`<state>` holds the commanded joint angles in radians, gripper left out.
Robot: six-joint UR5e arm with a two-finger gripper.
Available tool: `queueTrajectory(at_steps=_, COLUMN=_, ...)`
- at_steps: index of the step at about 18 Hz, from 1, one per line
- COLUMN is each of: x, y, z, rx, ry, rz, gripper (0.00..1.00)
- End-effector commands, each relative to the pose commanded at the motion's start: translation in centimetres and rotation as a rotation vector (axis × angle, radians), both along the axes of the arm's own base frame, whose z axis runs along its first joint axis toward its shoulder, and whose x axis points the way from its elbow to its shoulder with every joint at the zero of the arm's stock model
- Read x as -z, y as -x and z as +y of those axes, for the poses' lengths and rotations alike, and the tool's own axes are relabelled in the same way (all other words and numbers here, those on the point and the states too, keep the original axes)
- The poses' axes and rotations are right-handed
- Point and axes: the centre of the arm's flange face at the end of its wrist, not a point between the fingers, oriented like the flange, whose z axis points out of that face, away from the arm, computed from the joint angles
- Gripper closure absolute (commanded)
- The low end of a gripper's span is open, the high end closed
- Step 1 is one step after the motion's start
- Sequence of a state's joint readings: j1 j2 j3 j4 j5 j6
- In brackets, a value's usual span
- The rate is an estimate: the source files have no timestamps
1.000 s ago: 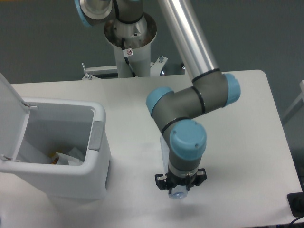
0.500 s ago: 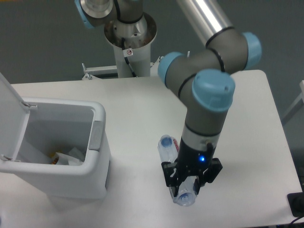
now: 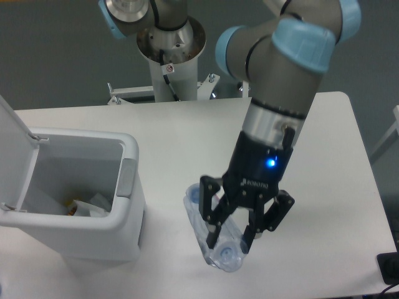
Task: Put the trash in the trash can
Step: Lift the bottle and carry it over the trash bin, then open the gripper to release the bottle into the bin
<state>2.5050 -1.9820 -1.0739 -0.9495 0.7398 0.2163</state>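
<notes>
A crushed clear plastic bottle [image 3: 206,233] with a blue cap hangs tilted above the table, right of the trash can. My gripper [image 3: 229,242] is shut on its lower half, and the dark fingers [image 3: 212,225] cover part of it. The trash can [image 3: 129,163] is a large white bin at the left with its lid [image 3: 11,144] swung open. On the bin's floor lies a small crumpled white wrapper [image 3: 95,204] beside an orange-brown scrap. The gripper is to the right of the bin's opening, not over it.
The arm's base column [image 3: 169,59] stands at the table's far edge, behind the bin and gripper. The white table [image 3: 336,162] stretches right to its rounded corner. A dark object [image 3: 389,269] sits beyond the table's front right edge.
The gripper has risen from the table with the bottle in it and shifted slightly left. The bottle now hangs in the air, and the bin is unchanged.
</notes>
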Motion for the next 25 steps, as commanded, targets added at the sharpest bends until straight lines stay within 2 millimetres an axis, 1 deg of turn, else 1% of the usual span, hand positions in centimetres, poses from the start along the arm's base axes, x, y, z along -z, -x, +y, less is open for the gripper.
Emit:
queueTrajectory(at_steps=1, x=-1.8, y=-1.0, z=-0.6, rx=0.017, ry=-0.030, rz=0.016, gripper=0.43)
queueTrajectory(at_steps=3, x=-3.1, y=-2.7, z=-0.5, rx=0.040, ry=-0.048, rz=0.021, gripper=0.43)
queueTrajectory(at_steps=4, x=-3.6, y=-3.9, z=-0.3, rx=0.063, ry=-0.060, rz=0.019, gripper=0.43)
queueTrajectory(at_steps=6, x=-4.0, y=-6.6, z=1.0, rx=0.109, ry=-0.068, rz=0.020, gripper=0.43)
queueTrajectory(at_steps=7, x=-4.4, y=-8.0, z=1.2, rx=0.122, ry=-0.069, rz=0.020, gripper=0.43)
queueTrajectory(at_steps=8, x=-3.8, y=-10.2, z=1.5, rx=0.147, ry=-0.055, rz=0.011, gripper=0.43)
queueTrajectory(at_steps=9, x=-3.6, y=-11.7, z=1.3, rx=0.162, ry=-0.050, rz=0.013, gripper=0.43)
queueTrajectory(at_steps=10, x=-2.9, y=-13.7, z=1.6, rx=0.188, ry=-0.042, rz=0.010, gripper=0.43)
queueTrajectory(at_steps=11, x=-2.2, y=-15.1, z=2.0, rx=0.210, ry=-0.056, rz=0.032, gripper=0.43)
queueTrajectory(at_steps=12, x=-1.6, y=-15.4, z=2.2, rx=0.214, ry=-0.061, rz=0.043, gripper=0.43)
queueTrajectory(at_steps=14, x=-0.9, y=-16.9, z=3.1, rx=0.229, ry=-0.046, rz=0.051, gripper=0.42)
queueTrajectory(at_steps=15, x=0.0, y=-17.3, z=4.0, rx=0.228, ry=-0.024, rz=0.056, gripper=0.42)
queueTrajectory(at_steps=17, x=1.5, y=-18.0, z=5.2, rx=0.234, ry=0.004, rz=0.055, gripper=0.40)
queueTrajectory(at_steps=18, x=2.0, y=-18.1, z=5.4, rx=0.236, ry=0.012, rz=0.054, gripper=0.39)
queueTrajectory(at_steps=19, x=2.4, y=-18.1, z=5.4, rx=0.236, ry=0.017, rz=0.049, gripper=0.37)
queueTrajectory(at_steps=21, x=2.9, y=-18.1, z=5.4, rx=0.234, ry=0.028, rz=0.049, gripper=0.26)
queueTrajectory(at_steps=22, x=3.0, y=-18.2, z=5.5, rx=0.233, ry=0.032, rz=0.054, gripper=0.17)
queueTrajectory(at_steps=23, x=3.0, y=-18.5, z=5.6, rx=0.233, ry=0.037, rz=0.057, gripper=0.14)
queueTrajectory(at_steps=25, x=3.3, y=-18.4, z=5.5, rx=0.226, ry=0.046, rz=0.059, gripper=0.07)
